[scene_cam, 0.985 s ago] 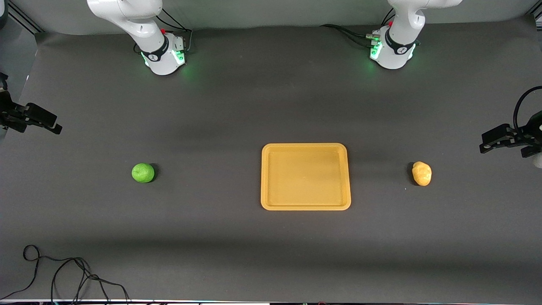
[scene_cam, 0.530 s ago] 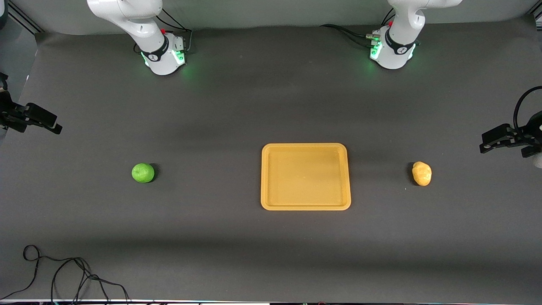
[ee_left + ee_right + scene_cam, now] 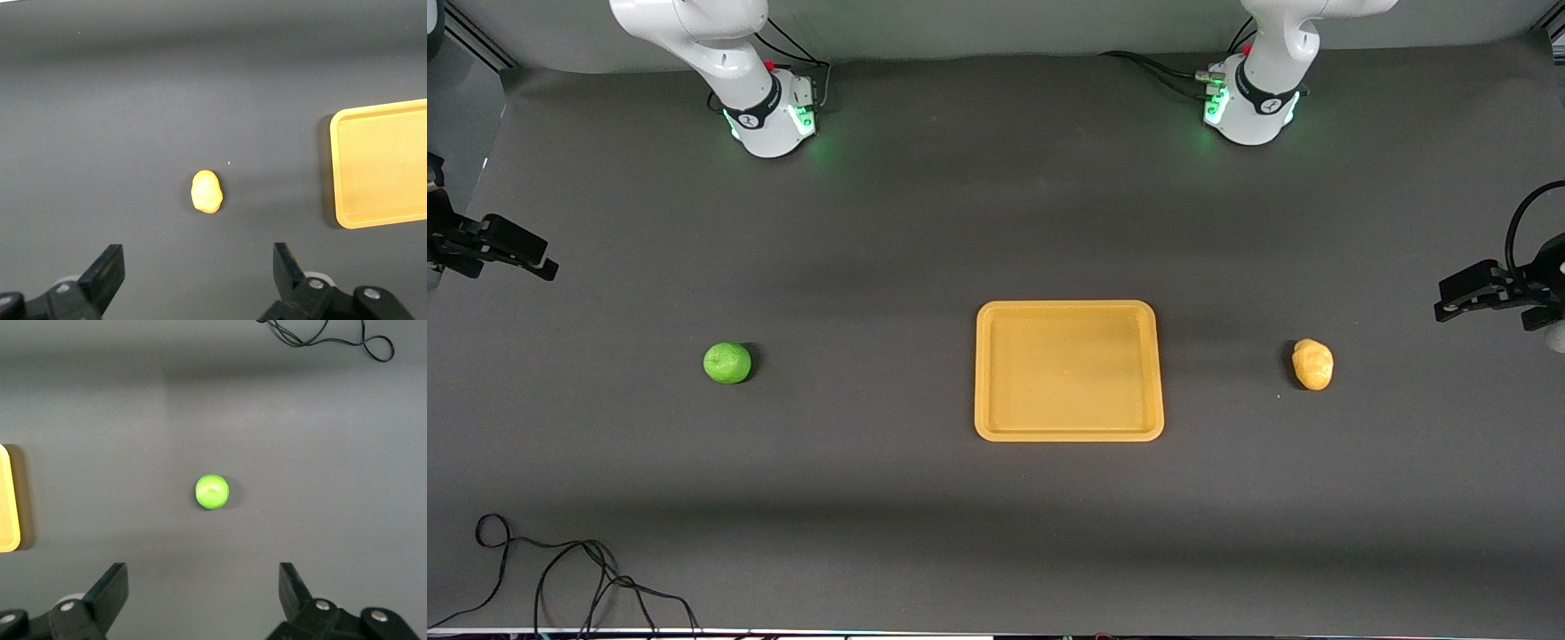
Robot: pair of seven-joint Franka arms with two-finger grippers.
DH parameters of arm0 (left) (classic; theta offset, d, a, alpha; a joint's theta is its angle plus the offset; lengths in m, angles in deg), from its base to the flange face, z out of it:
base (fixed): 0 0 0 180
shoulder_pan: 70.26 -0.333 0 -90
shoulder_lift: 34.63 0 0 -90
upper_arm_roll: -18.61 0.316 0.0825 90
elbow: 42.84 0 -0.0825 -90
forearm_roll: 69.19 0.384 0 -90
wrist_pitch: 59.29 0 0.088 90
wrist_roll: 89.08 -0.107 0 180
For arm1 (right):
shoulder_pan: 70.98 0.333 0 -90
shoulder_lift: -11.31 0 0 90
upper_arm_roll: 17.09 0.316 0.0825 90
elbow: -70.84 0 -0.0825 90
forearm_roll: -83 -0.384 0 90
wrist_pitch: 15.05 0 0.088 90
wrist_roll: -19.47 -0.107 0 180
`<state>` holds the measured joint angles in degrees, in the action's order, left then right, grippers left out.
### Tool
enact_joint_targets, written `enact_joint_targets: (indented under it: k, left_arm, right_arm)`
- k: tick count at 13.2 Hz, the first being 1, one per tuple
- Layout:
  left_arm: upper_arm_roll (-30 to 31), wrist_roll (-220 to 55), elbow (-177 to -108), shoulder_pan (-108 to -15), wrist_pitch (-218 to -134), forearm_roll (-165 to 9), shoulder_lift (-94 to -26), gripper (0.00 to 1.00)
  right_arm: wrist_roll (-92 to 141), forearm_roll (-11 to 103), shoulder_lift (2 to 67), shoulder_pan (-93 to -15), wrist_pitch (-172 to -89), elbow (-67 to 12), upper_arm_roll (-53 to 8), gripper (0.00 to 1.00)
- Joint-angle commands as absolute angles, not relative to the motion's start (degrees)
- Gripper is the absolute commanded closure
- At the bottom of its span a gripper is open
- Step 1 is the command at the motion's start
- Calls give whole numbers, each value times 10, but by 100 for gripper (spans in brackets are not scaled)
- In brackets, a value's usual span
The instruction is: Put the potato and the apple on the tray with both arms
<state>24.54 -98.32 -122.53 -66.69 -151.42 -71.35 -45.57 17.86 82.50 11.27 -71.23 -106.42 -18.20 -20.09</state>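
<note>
The yellow-orange tray (image 3: 1069,311) lies empty at the table's middle; it also shows in the left wrist view (image 3: 347,167) and the right wrist view (image 3: 8,520). The green apple (image 3: 727,363) sits on the mat toward the right arm's end, also seen in the right wrist view (image 3: 212,491). The yellow-tan potato (image 3: 1312,364) sits toward the left arm's end, also seen in the left wrist view (image 3: 206,191). My left gripper (image 3: 198,263) (image 3: 1445,307) is open and empty, high over the mat beside the potato. My right gripper (image 3: 203,583) is open and empty, high over the table's edge (image 3: 547,267).
A loose black cable (image 3: 560,569) lies near the table's front edge at the right arm's end, also in the right wrist view (image 3: 327,337). The two white bases with green lights (image 3: 769,111) (image 3: 1249,102) stand along the back.
</note>
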Motion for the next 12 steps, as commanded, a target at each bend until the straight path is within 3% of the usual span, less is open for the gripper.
enact_joint_targets:
  k: [1, 7, 12]
  left_arm:
    - [247, -991, -1229, -666, -1509, -708, -446, 0]
    - [247, -991, -1241, -667, -1525, -708, -454, 1]
    - [246, -985, -1375, -661, -1732, -709, -505, 2]
  right_arm:
    - [190, 826, 107, -708, -1057, -178, -204, 0]
    - [189, 826, 108, -709, -1057, -178, -204, 0]
    - [191, 826, 108, -711, -1056, -178, -205, 0]
